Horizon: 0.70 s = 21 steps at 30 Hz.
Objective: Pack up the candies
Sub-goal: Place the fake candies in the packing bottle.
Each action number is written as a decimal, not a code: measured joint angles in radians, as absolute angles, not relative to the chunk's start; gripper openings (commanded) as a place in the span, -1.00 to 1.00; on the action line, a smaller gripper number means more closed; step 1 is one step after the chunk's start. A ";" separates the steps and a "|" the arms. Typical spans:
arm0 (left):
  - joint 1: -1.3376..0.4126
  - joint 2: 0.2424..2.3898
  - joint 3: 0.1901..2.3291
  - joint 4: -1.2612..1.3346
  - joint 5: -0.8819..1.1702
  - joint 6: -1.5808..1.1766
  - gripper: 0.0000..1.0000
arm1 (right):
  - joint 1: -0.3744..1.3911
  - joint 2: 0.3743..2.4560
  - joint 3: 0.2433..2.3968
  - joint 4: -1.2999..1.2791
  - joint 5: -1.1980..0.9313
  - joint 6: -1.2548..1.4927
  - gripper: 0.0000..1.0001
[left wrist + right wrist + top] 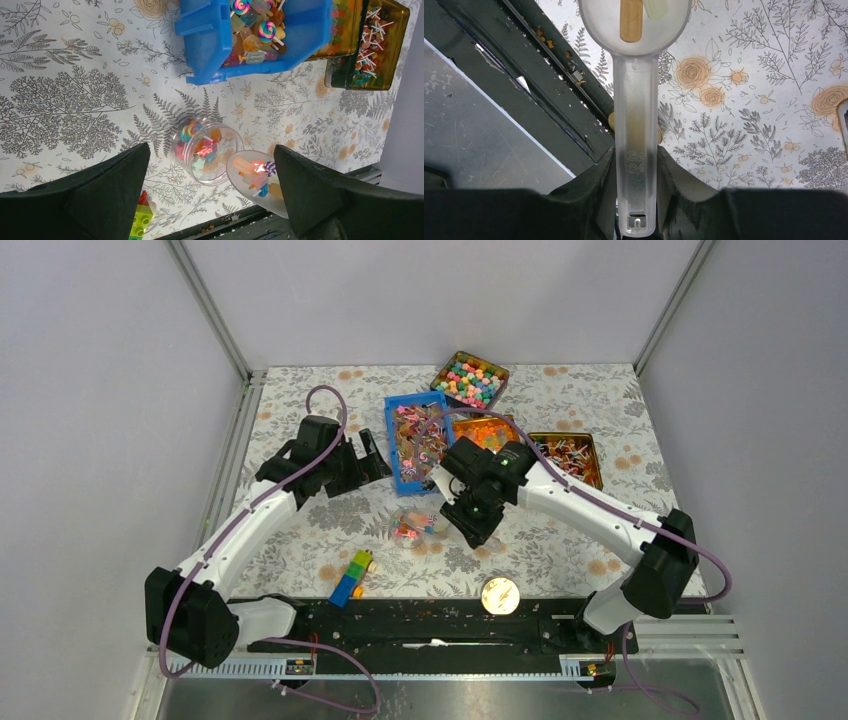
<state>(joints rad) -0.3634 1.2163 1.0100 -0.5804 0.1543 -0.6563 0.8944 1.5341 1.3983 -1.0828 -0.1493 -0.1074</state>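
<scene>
The candies are small mixed-colour sweets, heaped in a blue bin (392, 445) and seen close in the left wrist view (255, 30). A clear jar (412, 525) lies tilted on the table with some candies inside (205, 150). My right gripper (478, 520) is shut on the handle of a translucent scoop (636, 150). The scoop's bowl (257, 180) holds a few candies right beside the jar's mouth. My left gripper (372, 455) is open and empty, left of the blue bin and above the table; its fingers (115, 190) frame the jar from above.
A square tin of pastel balls (470, 380) stands at the back. An orange-filled tin (485, 430) and a gold tin of stick sweets (570, 455) stand right of the bin. Toy bricks (350, 575) and a round yellowish object (500, 595) lie by the near rail.
</scene>
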 measured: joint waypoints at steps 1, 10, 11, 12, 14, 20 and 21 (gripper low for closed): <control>-0.363 1.220 1.010 -0.580 0.155 -0.656 0.98 | 0.894 1.541 1.404 -1.089 -0.150 -0.107 -1.00; -0.363 1.246 1.010 -0.581 0.161 -0.656 0.98 | 0.895 1.606 1.445 -1.148 -0.150 -0.104 -1.00; -0.363 1.246 1.010 -0.581 0.161 -0.656 0.98 | 0.895 1.609 1.450 -1.153 -0.150 -0.103 -1.00; -0.363 1.246 1.010 -0.581 0.161 -0.655 0.98 | 0.895 1.615 1.459 -1.163 -0.150 -0.103 -1.00; -0.363 1.246 1.011 -0.581 0.161 -0.655 0.98 | 0.895 1.623 1.474 -1.176 -0.150 -0.103 -1.00; -0.363 1.247 1.013 -0.581 0.162 -0.655 0.98 | 0.897 1.661 1.528 -1.216 -0.152 -0.103 -1.00; -0.363 1.247 1.013 -0.581 0.162 -0.655 0.98 | 0.898 1.666 1.533 -1.222 -0.152 -0.103 -1.00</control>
